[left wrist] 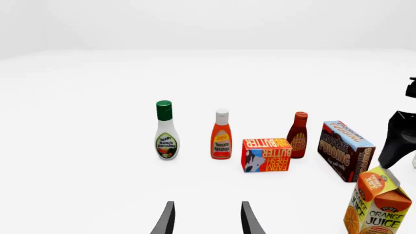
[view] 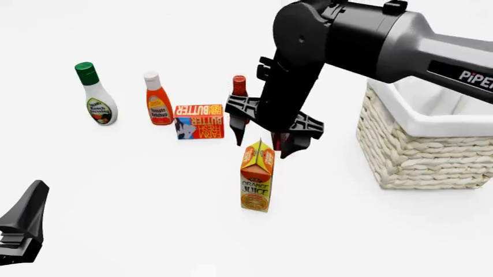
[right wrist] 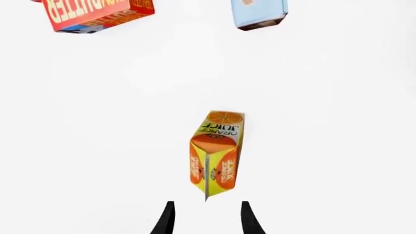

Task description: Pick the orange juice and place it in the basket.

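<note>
The orange juice (view: 257, 178) is a tall orange gable-top carton standing upright on the white table, also seen in the right wrist view (right wrist: 217, 153) and the left wrist view (left wrist: 378, 204). My right gripper (view: 262, 140) hangs just above its top, pointing down and open, with nothing held; its fingers (right wrist: 167, 217) sit either side of the carton's ridge and apart from it. The basket (view: 416, 156), cream wicker with a white liner, stands at the right. My left gripper (view: 23, 231) rests low at the near left, open (left wrist: 208, 222) and far from the carton.
Behind the carton stand a ranch dressing bottle (view: 96, 95), a ketchup bottle (view: 159, 99), a butter box (view: 200, 121) and a BBQ sauce bottle (view: 239, 86). A chocolate pudding box (left wrist: 345, 150) lies behind the right arm.
</note>
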